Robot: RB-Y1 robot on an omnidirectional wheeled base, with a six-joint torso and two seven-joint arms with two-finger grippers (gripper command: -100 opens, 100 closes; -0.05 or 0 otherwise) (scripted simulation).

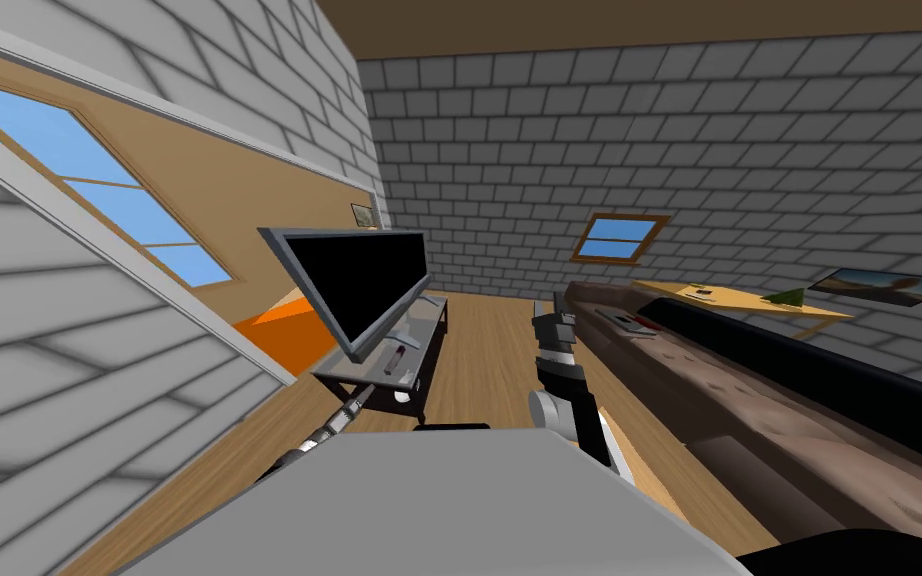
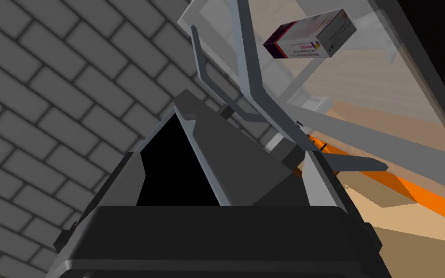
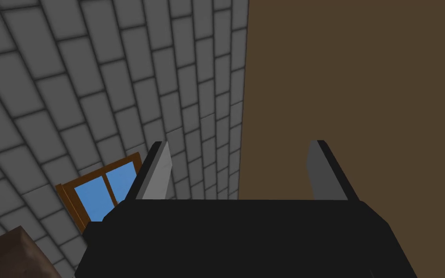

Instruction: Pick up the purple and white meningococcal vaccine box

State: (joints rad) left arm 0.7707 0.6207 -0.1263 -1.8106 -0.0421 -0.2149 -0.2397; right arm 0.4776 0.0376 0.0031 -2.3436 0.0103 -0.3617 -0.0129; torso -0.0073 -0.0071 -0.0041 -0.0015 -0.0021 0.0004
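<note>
The purple and white vaccine box [image 2: 311,36] lies on the clear glass of the TV stand [image 1: 427,322], seen through the glass in the left wrist view. My left gripper [image 2: 221,154] is open and low at the stand's near end [image 1: 357,403]. It is well short of the box, with nothing held. The TV's grey foot and dark back [image 2: 226,159] lie between the gripper and the box. My right gripper [image 3: 238,145] is open and empty, raised in front of me [image 1: 552,325] beside the sofa.
A black flat-screen TV [image 1: 359,280] stands on the glass stand with small items beside it. A long brown sofa [image 1: 749,400] runs along my right. A light wooden table [image 1: 739,297] stands at the far wall. Something orange [image 1: 284,330] lies behind the TV.
</note>
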